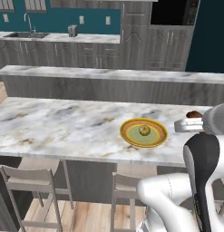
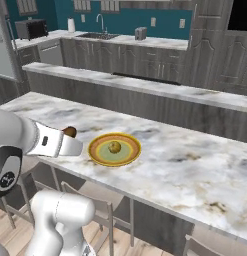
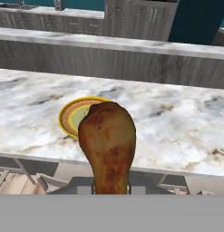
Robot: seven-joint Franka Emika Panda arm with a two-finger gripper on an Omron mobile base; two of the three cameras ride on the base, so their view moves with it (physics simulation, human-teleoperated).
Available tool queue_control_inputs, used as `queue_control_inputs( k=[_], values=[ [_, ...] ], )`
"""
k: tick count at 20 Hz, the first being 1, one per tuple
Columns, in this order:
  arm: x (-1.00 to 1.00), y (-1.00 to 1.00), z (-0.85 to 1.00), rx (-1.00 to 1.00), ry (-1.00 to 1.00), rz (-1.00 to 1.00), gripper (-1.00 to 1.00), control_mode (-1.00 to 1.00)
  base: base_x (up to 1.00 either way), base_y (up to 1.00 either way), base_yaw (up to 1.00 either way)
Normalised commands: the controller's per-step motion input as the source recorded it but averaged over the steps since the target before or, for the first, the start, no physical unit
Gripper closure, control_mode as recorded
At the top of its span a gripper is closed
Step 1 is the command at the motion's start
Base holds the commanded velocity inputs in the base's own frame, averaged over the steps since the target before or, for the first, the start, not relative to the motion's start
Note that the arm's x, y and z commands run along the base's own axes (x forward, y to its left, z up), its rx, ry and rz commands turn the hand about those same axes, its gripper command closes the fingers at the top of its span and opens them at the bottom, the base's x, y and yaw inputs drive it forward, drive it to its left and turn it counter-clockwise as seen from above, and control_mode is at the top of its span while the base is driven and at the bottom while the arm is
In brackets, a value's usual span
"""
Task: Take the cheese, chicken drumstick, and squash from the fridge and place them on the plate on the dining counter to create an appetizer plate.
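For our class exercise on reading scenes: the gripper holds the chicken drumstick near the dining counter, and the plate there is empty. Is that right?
Not quite. The plate is not empty: the squash already sits at its centre, as the left base view shows. The gripper does hold the chicken drumstick near the dining counter.

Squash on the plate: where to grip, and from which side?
Come straight from above, with the jaws across the widest middle of the squash. It is a small rounded lump at the centre of the plate, so the rim would likely hinder a low side approach.

Squash (image 1: pixel 144 130) on plate (image 1: pixel 131 136); plate on dining counter (image 1: pixel 63 124); stools (image 1: pixel 29 181) before counter.
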Motion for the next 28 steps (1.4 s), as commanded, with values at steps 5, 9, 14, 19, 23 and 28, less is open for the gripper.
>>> queue_control_inputs(
  k=[5,9,14,19,23,28],
  values=[
    [0.04,0.00,-0.01,0.00,0.00,0.00,1.00,-1.00,0.13,0.00,0.00],
    [0.43,0.00,-0.29,0.00,0.10,0.00,1.00,-1.00,0.00,0.00,0.00],
    [0.56,0.00,-0.40,0.00,0.19,0.02,1.00,-1.00,0.00,0.00,0.00],
    [0.47,0.00,-0.35,0.01,0.19,0.01,1.00,-1.00,0.00,0.00,0.00],
    [0.30,-0.08,-0.37,0.08,0.02,0.00,1.00,-1.00,0.00,0.00,0.00],
    [0.27,-0.20,-0.33,0.11,0.00,0.00,1.00,-1.00,0.00,0.00,0.00]
  ],
)
